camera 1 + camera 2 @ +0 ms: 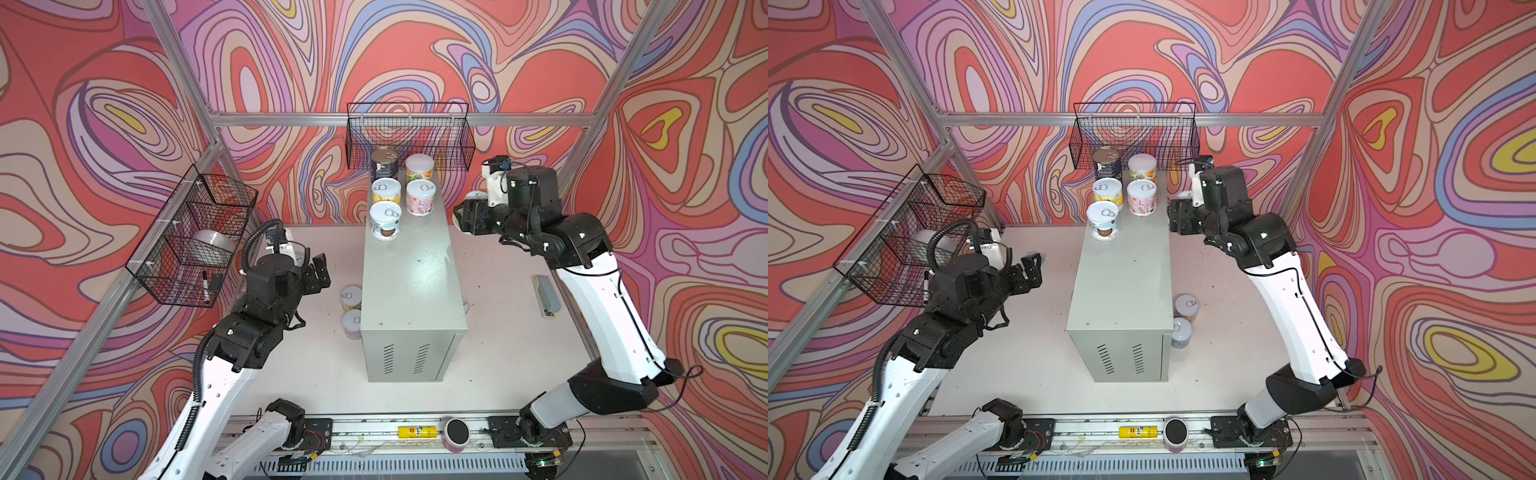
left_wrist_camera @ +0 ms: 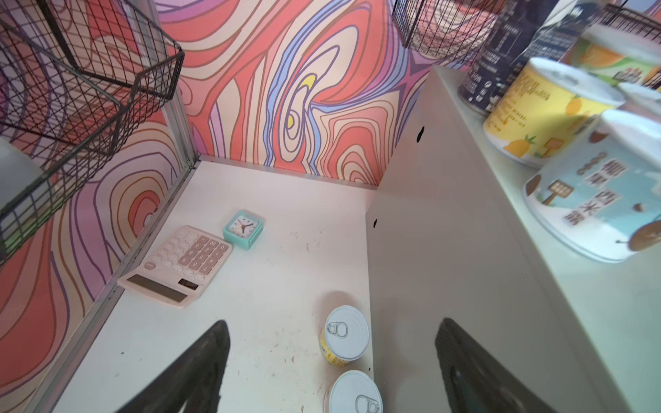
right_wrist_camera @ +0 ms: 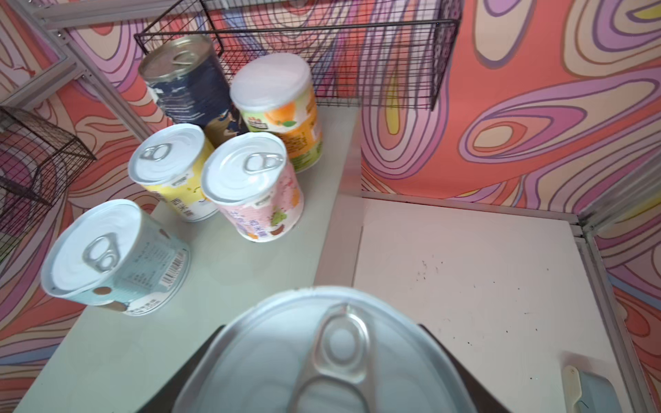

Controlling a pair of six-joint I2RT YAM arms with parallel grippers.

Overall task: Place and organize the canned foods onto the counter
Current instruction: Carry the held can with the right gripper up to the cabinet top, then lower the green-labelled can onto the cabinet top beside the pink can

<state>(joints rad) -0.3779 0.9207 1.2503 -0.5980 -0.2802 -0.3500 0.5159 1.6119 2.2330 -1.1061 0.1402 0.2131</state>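
Note:
The grey counter (image 1: 411,291) (image 1: 1121,286) carries several canned foods at its far end: a dark-blue tin (image 1: 384,164), an orange-green one (image 1: 419,168), a yellow one (image 1: 386,191), a pink one (image 1: 420,198) and a light-blue one (image 1: 385,221). My right gripper (image 1: 467,216) (image 3: 322,343) is shut on a white-lidded can (image 3: 332,361), held beside the counter's far right edge at about its top. Two more cans (image 1: 351,297) (image 1: 352,324) stand on the table against the counter's left side. My left gripper (image 1: 320,270) (image 2: 334,327) hangs open above them with nothing between its fingers.
Black wire baskets hang on the back wall (image 1: 409,137) and the left wall (image 1: 195,237). A calculator (image 2: 179,266) and a small clock (image 2: 243,229) lie by the left wall. Two cans (image 1: 1186,307) stand right of the counter. A yellow tube (image 1: 417,432) and a pink cylinder (image 1: 456,434) sit at the front rail.

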